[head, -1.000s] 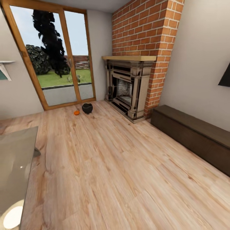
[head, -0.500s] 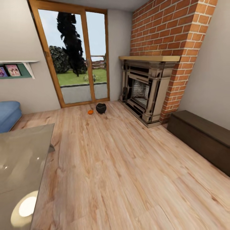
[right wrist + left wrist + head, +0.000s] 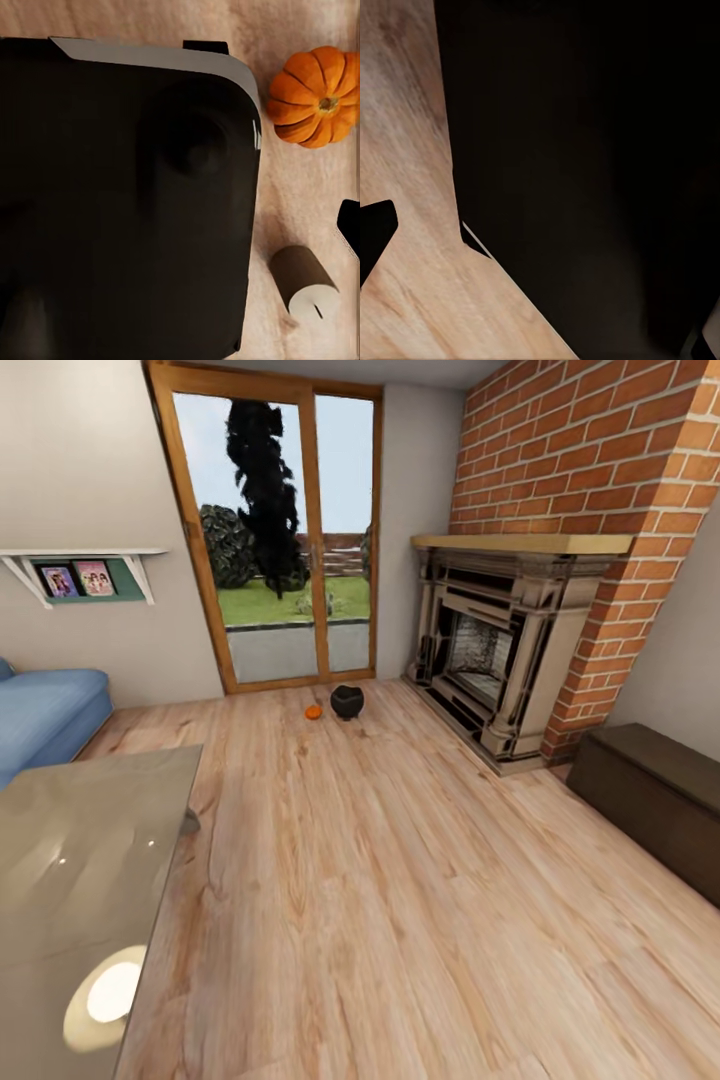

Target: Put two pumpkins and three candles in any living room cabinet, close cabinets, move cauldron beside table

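Floor of pale wood carries the dark cabinet at its right edge, the cauldron by the glass door, and beside it a pumpkin. Gripper states cannot be told.

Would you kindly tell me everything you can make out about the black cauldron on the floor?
The cauldron is a small round black pot with a wider rim, standing upright on the wooden floor in front of the glass door. Its surface looks dark and matte, and finer detail is too small to tell. A small orange pumpkin sits just beside it, on the side away from the fireplace; whether they touch cannot be told. Nothing is gripping it.
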You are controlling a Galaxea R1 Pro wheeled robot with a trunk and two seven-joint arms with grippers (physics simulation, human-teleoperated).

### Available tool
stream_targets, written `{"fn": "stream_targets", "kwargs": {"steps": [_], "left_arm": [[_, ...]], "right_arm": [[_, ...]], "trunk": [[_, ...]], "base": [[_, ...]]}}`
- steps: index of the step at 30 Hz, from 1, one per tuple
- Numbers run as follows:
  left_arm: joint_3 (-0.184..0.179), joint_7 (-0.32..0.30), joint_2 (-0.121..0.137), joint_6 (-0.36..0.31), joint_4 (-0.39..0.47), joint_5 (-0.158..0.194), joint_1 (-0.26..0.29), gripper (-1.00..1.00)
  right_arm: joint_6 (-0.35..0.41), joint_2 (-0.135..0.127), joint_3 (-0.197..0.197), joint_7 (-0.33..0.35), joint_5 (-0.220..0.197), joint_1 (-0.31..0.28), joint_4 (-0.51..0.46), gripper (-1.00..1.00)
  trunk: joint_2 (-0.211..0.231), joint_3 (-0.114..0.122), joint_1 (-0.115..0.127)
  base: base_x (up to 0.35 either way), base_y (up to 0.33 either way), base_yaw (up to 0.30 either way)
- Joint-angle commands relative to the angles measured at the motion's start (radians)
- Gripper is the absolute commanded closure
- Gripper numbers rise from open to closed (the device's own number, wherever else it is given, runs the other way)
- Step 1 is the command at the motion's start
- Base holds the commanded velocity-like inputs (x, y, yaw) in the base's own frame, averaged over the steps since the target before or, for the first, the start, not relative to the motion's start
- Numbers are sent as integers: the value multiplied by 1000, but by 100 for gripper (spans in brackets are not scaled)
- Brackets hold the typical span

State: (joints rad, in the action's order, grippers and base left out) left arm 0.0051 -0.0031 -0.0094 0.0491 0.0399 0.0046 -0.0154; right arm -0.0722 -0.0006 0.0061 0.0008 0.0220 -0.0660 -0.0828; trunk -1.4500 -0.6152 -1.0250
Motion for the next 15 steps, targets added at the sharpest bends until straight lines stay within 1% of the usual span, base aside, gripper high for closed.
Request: {"fn": "stream_targets", "kwargs": {"steps": [1, 2, 4, 9, 15], "left_arm": [[0, 0, 0, 0, 0, 0, 0, -100], [0, 0, 0, 0, 0, 0, 0, -100], [0, 0, 0, 0, 0, 0, 0, -100], [1, 1, 0, 0, 0, 0, 0, -100], [1, 1, 1, 0, 0, 0, 0, -100]], "right_arm": [[0, -2, 0, 8, -1, 0, -2, -100], [0, -2, 0, 26, 0, 0, -2, -100], [-1, -1, 0, 38, 2, 0, -2, -100], [-1, 3, -1, 45, 0, 0, -2, -100], [1, 5, -1, 48, 1, 0, -2, -100]], "trunk": [[0, 0, 0], [0, 0, 0], [0, 0, 0], [0, 0, 0], [0, 0, 0]], "base": [[214, 0, 7], [214, 0, 3], [214, 0, 2], [238, 0, 0], [312, 25, 0]]}}
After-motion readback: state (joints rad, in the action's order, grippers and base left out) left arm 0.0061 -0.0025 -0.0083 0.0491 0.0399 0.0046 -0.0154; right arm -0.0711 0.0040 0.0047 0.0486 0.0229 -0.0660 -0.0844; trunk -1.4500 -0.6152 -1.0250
